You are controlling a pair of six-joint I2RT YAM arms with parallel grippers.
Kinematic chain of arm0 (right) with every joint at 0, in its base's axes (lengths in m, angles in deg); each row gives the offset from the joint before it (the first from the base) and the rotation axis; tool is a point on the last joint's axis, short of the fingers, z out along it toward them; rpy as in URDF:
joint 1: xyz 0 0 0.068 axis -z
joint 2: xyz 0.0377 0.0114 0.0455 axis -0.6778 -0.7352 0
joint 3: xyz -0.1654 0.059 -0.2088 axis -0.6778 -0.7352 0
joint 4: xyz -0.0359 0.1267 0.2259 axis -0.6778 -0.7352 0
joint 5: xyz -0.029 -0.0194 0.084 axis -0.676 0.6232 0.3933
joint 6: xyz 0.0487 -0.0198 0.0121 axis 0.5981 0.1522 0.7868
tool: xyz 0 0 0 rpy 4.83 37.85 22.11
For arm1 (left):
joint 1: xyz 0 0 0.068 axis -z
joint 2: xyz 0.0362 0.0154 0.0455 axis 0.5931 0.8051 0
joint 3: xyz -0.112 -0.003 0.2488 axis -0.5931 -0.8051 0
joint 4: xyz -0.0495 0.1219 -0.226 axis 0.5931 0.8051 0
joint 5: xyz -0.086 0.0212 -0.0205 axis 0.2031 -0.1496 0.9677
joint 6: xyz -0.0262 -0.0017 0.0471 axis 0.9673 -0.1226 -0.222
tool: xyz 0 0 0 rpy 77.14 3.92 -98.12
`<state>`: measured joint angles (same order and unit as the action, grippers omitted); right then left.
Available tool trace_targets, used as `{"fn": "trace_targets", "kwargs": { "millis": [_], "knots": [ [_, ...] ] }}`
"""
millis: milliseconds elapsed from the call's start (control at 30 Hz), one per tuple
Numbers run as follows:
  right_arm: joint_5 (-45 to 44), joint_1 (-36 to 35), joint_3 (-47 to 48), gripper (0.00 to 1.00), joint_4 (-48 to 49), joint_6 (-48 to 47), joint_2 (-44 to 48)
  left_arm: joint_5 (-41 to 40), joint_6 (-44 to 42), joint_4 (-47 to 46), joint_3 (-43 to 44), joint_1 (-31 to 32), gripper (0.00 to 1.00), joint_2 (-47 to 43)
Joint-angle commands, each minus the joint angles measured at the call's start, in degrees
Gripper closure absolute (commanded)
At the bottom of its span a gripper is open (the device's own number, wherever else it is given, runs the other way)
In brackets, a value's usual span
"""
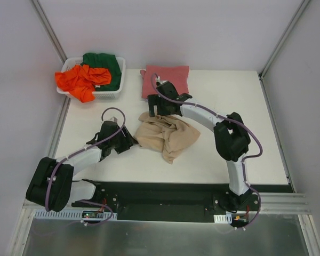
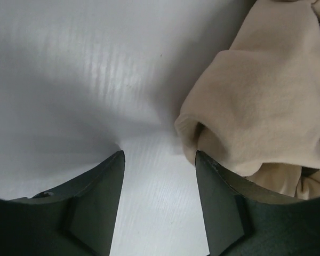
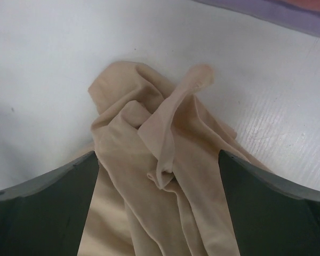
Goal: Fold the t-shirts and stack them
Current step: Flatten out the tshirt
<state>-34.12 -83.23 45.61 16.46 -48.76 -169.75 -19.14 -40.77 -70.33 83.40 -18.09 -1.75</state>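
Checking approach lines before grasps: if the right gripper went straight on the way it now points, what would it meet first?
The crumpled tan t-shirt: its bunched folds lie directly between the open fingers of the right gripper, with the white table beneath. How far off the cloth is I cannot tell.

— What does the robot look like?
— The left arm (image 1: 82,154) and right arm (image 1: 202,113): white tubes, bulky black joints, a purple cable (image 1: 111,109) looping along each.
— The left gripper (image 2: 159,157)?
— Matte black wedge fingers (image 2: 96,202). Base plate (image 1: 165,194) at six o'clock: black.
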Motion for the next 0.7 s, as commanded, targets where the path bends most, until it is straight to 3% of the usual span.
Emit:
{"fn": "trace_targets", "kwargs": {
  "millis": [0, 167, 233, 300, 333, 600, 667],
  "knots": [
    [-4.85, -0.66, 4.16, 0.05, -2.24, 1.92, -1.59, 4.05, -2.51, -4.93, 2.59, -0.27, 0.46, 6.10],
    [-8.37, -1.37, 3.90, 0.12, -1.55, 1.04, -2.83, 7.75, -2.07, -11.26, 3.56, 0.00, 0.57, 12.07],
    [-8.73, -1.46, 3.99, 0.20, -0.49, 0.43, -3.44, 7.66, -2.60, -11.27, 5.05, 0.00, 0.67, 14.10],
    [-9.16, -1.46, 4.17, 0.31, 0.56, -0.01, -3.88, 7.40, -3.04, -10.49, 6.89, 0.09, 0.85, 15.77],
    [-9.34, -1.46, 4.25, 0.37, 1.35, -0.36, -4.23, 7.66, -3.48, -10.22, 7.69, 0.09, 1.00, 16.39],
    [-10.13, -1.46, 8.21, 0.86, 4.26, -0.98, -5.74, 1.26, -5.32, -4.95, 9.28, 0.44, 1.00, 11.66],
    [-12.41, -1.54, 7.60, 0.94, 4.70, -1.94, -3.64, -1.38, -6.03, -2.93, 9.10, 0.35, 1.00, 8.59]
  ]
}}
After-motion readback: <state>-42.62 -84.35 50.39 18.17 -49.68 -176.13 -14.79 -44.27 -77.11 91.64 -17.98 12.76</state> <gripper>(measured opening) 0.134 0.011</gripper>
